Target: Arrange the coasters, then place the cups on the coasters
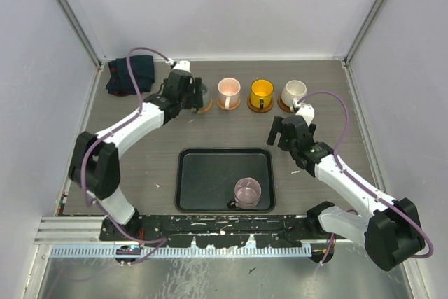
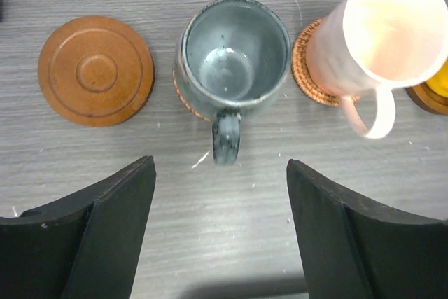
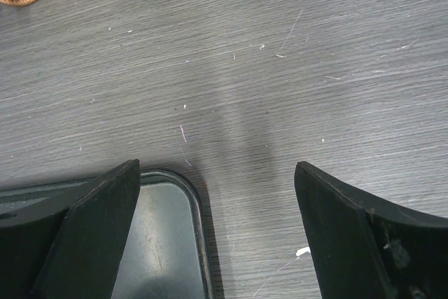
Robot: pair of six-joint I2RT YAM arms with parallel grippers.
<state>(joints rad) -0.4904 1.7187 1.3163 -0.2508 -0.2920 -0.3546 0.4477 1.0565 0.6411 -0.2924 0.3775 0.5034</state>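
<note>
The grey-teal cup (image 2: 234, 57) stands upright on a coaster (image 2: 183, 99), its handle toward my left gripper (image 2: 220, 173), which is open and empty just short of it. To its left lies a bare orange-brown coaster (image 2: 96, 70). On the right, the pink cup (image 2: 392, 29) sits on a woven coaster (image 2: 308, 68). In the top view the grey-teal cup (image 1: 204, 94), pink cup (image 1: 229, 89), yellow cup (image 1: 262, 91) and cream cup (image 1: 294, 90) form a row on coasters. The mauve cup (image 1: 247, 191) stands in the black tray (image 1: 210, 173). My right gripper (image 1: 287, 125) is open and empty over bare table.
A dark folded cloth (image 1: 131, 75) lies at the back left corner. The tray's corner (image 3: 199, 229) shows under my right gripper (image 3: 217, 173). White walls close in the table on three sides.
</note>
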